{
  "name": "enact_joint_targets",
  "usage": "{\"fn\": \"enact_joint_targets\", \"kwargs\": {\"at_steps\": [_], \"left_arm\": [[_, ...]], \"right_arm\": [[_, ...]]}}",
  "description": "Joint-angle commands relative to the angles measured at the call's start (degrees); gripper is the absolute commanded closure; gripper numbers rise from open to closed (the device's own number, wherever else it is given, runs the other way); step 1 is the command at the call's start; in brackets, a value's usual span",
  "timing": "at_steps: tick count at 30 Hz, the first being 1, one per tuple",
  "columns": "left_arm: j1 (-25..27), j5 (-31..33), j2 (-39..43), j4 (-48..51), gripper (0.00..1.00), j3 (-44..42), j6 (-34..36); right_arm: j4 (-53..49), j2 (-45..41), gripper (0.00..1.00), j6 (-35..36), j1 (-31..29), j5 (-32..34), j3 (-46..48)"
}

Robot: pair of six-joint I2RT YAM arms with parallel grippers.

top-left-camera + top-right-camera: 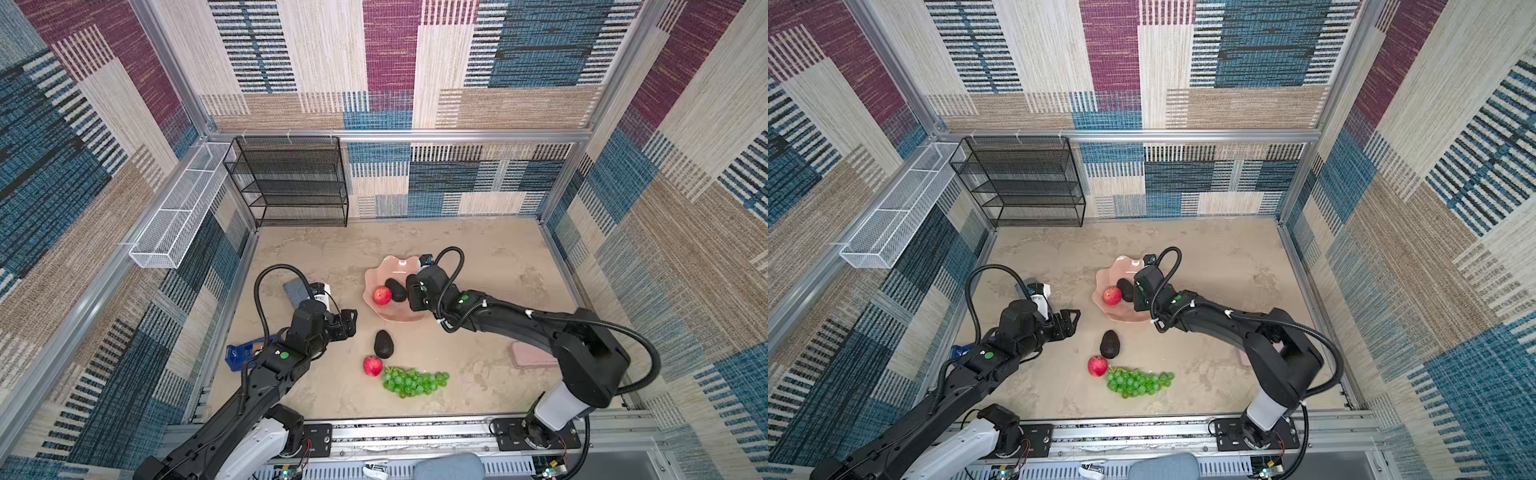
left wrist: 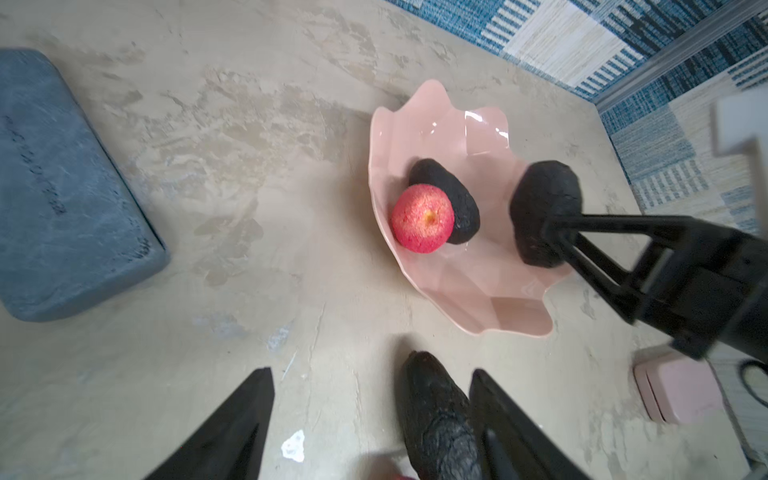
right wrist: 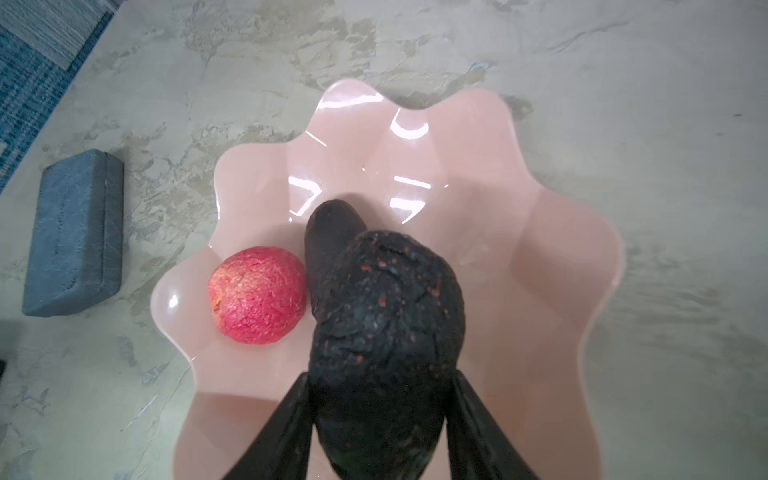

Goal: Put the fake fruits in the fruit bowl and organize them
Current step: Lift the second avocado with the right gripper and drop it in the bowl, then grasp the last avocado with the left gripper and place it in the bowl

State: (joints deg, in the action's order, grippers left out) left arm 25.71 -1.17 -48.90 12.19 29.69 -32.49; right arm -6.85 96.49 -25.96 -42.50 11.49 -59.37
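Observation:
My right gripper [image 3: 380,378] is shut on a dark bumpy avocado [image 3: 386,316] and holds it over the pale-pink scalloped fruit bowl [image 1: 395,266]. Inside the bowl lie another avocado [image 1: 395,289] and a red fruit [image 1: 382,296], side by side and touching. My left gripper [image 1: 353,320] is open with nothing held, to the left of the bowl. In the left wrist view a third avocado [image 2: 440,415] lies on the table close to one finger. A second red fruit [image 1: 372,366] and green grapes [image 1: 413,381] lie nearer the front edge.
A grey block [image 1: 297,291] lies at the left behind my left wrist. A blue tape dispenser [image 1: 241,353] sits under my left arm. A flat pink case [image 1: 532,355] lies under my right arm. A black mesh rack [image 1: 291,183] stands at the back left.

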Motion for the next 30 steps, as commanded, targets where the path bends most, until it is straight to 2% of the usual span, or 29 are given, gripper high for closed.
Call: {"fn": "enact_joint_targets", "kwargs": {"at_steps": [1, 4, 10, 21, 25, 30], "left_arm": [[0.5, -6.0, -0.5, 1.1, 0.25, -1.3, -3.0], [1.7, -7.1, -1.1, 0.9, 0.25, -1.9, -3.5], [3.8, -8.4, -3.3, 0.0, 0.25, -1.0, -2.8], [10.2, -7.3, -15.3, -4.2, 0.25, 2.3, -1.8], [11.7, -6.7, -21.6, -4.6, 0.26, 4.4, -0.7], [12.7, -7.2, -28.1, -4.6, 0.29, 7.3, 0.6]], "right_arm": [[4.4, 3.1, 0.5, -0.7, 0.7, -3.3, -0.5], [5.2, 4.7, 0.47, -1.8, 1.0, -4.8, -0.4], [5.1, 4.2, 0.25, -2.8, 1.3, -5.6, -0.7], [3.9, -12.0, 0.04, 2.1, 1.6, 2.3, 0.2], [4.0, -16.7, 0.0, 2.2, 1.6, 3.1, 3.1], [3.9, -19.2, 0.0, 1.0, 1.8, 4.3, 6.5]]}}
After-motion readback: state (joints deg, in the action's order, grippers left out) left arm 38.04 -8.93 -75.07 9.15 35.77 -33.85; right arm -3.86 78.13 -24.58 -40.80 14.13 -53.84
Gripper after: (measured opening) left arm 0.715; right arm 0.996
